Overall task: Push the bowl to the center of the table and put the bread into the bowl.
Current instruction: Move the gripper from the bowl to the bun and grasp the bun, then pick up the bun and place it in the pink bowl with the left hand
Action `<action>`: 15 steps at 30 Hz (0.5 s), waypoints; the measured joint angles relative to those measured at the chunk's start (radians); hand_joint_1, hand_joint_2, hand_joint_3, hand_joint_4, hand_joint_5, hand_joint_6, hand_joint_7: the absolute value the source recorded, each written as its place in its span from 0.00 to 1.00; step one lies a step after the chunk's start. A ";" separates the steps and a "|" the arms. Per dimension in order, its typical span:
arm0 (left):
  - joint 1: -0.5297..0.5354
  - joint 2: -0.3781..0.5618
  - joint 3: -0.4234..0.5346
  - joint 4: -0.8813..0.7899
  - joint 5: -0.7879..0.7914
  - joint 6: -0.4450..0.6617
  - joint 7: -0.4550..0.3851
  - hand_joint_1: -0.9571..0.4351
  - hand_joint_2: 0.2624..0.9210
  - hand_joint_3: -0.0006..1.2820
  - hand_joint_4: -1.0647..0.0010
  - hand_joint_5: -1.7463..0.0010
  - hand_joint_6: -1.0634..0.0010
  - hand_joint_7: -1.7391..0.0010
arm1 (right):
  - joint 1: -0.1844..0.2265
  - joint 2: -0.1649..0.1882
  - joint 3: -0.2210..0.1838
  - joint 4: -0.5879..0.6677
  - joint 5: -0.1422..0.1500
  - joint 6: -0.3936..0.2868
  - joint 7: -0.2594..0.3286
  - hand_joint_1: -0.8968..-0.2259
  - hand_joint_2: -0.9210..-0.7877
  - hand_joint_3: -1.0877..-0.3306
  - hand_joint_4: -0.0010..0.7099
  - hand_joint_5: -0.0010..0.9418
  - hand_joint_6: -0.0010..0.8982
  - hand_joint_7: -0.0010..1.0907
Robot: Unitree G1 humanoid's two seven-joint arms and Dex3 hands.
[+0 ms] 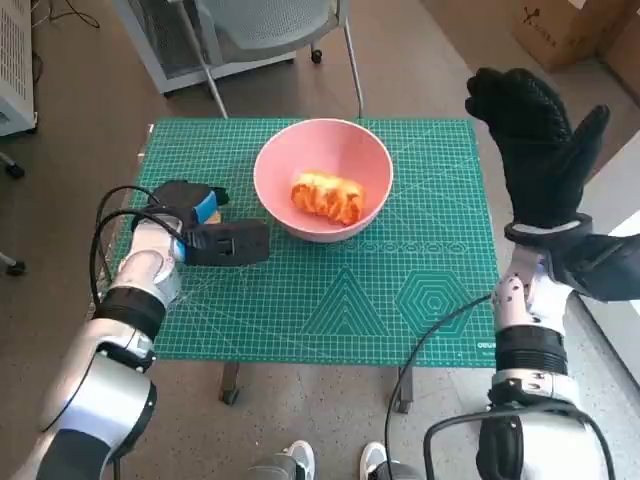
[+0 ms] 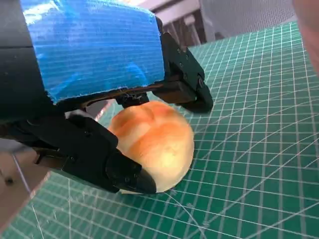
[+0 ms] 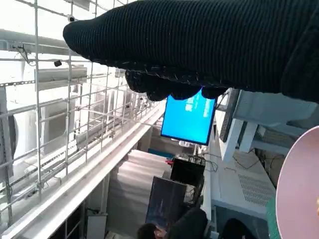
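Note:
The pink bowl (image 1: 300, 150) stands on the green cutting mat (image 1: 350, 300), mid-table toward the far edge. A golden-brown bread (image 1: 328, 197) lies inside it. My left hand (image 1: 205, 225) lies on the mat just left of the bowl. In the left wrist view its black fingers (image 2: 99, 159) close round a second round bread roll (image 2: 154, 144), which rests on the mat (image 2: 259, 124); the head view hides that roll under the hand. My gloved right hand (image 1: 540, 150) is raised above the table's right edge, fingers spread and holding nothing. The bowl's rim (image 3: 299, 189) shows in the right wrist view.
A chair's legs (image 1: 355, 70) and a white cabinet (image 1: 180, 40) stand beyond the far edge. A cardboard box (image 1: 565, 30) sits at the back right. A person's shoes (image 1: 290, 462) show by the near edge. A blue screen (image 3: 192, 119) is in the background.

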 measured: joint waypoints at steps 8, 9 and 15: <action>0.000 0.022 0.020 -0.007 -0.019 -0.004 -0.011 0.69 0.97 0.16 0.50 0.16 0.46 0.37 | 0.000 0.000 0.000 0.000 0.000 0.001 0.000 0.35 0.00 0.57 0.37 0.00 0.43 0.00; 0.000 0.028 0.026 -0.012 -0.026 -0.005 -0.016 0.69 0.97 0.15 0.48 0.17 0.44 0.38 | 0.000 0.000 0.000 0.000 0.000 0.001 0.000 0.35 0.00 0.57 0.37 0.00 0.43 0.00; 0.000 0.063 0.051 -0.068 -0.042 0.010 -0.051 0.69 1.00 0.10 0.42 0.21 0.44 0.38 | 0.000 0.000 0.000 0.000 0.000 0.001 0.000 0.35 0.00 0.57 0.37 0.00 0.43 0.00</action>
